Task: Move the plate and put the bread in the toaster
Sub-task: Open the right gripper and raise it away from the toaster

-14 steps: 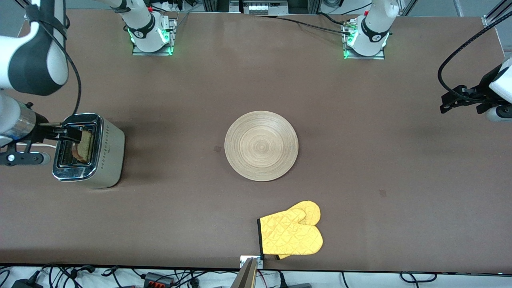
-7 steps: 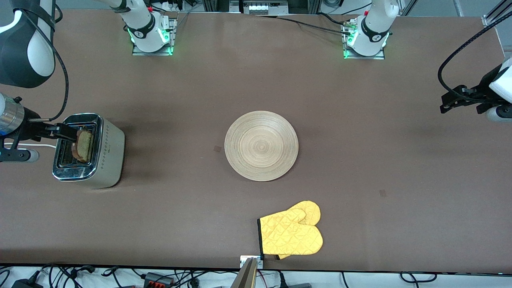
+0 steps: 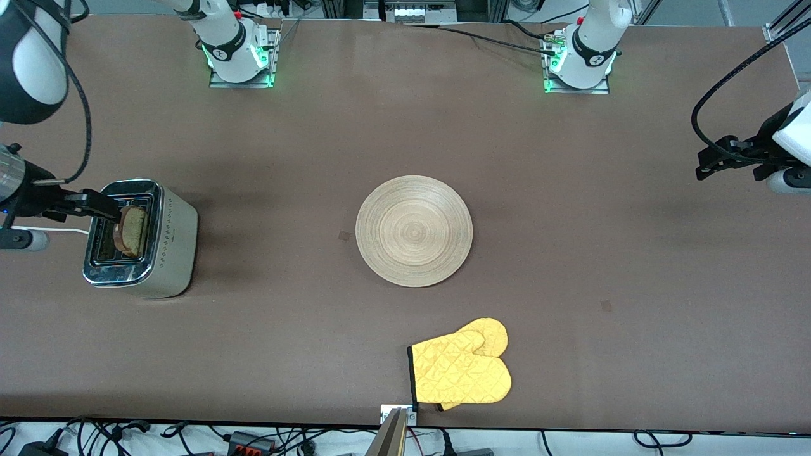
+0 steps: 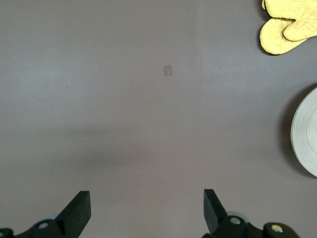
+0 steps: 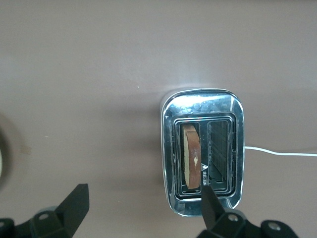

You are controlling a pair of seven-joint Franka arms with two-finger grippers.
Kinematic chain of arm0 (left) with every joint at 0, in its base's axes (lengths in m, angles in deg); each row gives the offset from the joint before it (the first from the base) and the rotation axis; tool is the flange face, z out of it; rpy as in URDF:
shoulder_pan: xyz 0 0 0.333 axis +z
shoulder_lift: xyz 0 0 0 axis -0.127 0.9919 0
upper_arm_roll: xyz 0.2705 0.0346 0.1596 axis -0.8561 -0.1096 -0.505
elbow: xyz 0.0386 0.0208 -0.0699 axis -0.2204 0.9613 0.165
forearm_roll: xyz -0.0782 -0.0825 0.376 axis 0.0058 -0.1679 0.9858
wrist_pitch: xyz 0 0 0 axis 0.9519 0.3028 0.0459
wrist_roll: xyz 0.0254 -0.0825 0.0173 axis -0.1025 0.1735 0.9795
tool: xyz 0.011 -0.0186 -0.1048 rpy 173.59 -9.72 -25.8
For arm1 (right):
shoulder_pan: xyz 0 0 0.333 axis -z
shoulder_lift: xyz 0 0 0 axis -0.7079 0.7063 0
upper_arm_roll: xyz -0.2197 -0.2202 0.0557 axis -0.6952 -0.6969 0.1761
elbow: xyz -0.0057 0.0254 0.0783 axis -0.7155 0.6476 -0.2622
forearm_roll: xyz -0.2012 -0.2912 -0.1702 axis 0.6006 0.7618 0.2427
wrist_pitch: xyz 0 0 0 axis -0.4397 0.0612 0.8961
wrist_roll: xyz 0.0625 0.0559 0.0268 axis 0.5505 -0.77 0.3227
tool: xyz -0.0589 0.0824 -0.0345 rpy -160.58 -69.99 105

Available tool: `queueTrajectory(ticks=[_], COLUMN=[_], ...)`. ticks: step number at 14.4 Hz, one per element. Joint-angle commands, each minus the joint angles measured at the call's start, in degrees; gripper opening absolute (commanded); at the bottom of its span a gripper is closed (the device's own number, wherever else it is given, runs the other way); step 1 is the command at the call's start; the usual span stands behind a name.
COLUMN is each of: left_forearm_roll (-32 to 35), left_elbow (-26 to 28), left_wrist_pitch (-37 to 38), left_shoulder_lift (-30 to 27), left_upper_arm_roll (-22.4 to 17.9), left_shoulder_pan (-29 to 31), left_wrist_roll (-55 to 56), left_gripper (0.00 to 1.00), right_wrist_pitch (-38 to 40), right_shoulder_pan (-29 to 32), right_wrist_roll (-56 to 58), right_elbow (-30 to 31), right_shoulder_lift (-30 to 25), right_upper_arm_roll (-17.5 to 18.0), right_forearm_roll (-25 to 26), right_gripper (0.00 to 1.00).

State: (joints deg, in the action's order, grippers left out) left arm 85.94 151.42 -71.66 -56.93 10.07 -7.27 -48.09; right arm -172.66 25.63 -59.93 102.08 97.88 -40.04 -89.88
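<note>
The silver toaster (image 3: 140,237) stands toward the right arm's end of the table. The bread (image 3: 131,230) stands upright in its slot on the plate's side, its top above the chrome. In the right wrist view the toaster (image 5: 202,148) and the bread (image 5: 191,156) lie below my right gripper (image 5: 143,203). The right gripper (image 3: 104,208) hangs open and empty over the toaster's outer edge. The wooden plate (image 3: 414,231) lies bare at the table's middle. My left gripper (image 3: 704,163) waits open and empty over the left arm's end of the table, with only bare tabletop between its fingertips (image 4: 79,208).
A yellow oven mitt (image 3: 461,370) lies near the table's front edge, nearer to the front camera than the plate. The toaster's white cord (image 3: 63,229) runs off toward the right arm's end. In the left wrist view the plate's rim (image 4: 307,134) and the mitt (image 4: 290,25) show.
My right gripper has risen a little over the toaster, open. The bread stays in its slot. The left arm has barely moved.
</note>
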Motion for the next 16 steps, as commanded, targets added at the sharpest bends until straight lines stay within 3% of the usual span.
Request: queueTrajectory(ticks=[1, 5, 9, 16], left_forearm_roll=[0.28, 0.28, 0.28, 0.28], left_elbow=[-1.36, -1.36, -1.36, -1.36], left_wrist_pitch=[0.27, 0.27, 0.36, 0.45], left_shoulder_lift=[0.6, 0.6, 0.6, 0.6], left_upper_arm_roll=[0.07, 0.07, 0.07, 0.07], left_shoulder_pan=[-0.03, -0.21, -0.3, -0.21], left_wrist_roll=[-1.08, -1.08, -1.08, -1.17], left_gripper=[1.0, 1.0, 1.0, 1.0], right_wrist_pitch=[-1.23, -1.41, -0.7, -6.66], right_shoulder_pan=[11.48, 19.24, 19.08, 19.0], right_wrist_roll=[-0.86, -3.15, -3.06, -2.27], right_elbow=[0.61, 3.24, 4.56, 19.31], right_shoulder_lift=[-3.24, -5.62, -6.68, -15.9], right_upper_arm_roll=[12.33, 20.62, 20.9, 21.08], right_forearm_roll=[1.35, 3.12, 5.14, 8.21], right_gripper=[1.0, 1.0, 1.0, 1.0])
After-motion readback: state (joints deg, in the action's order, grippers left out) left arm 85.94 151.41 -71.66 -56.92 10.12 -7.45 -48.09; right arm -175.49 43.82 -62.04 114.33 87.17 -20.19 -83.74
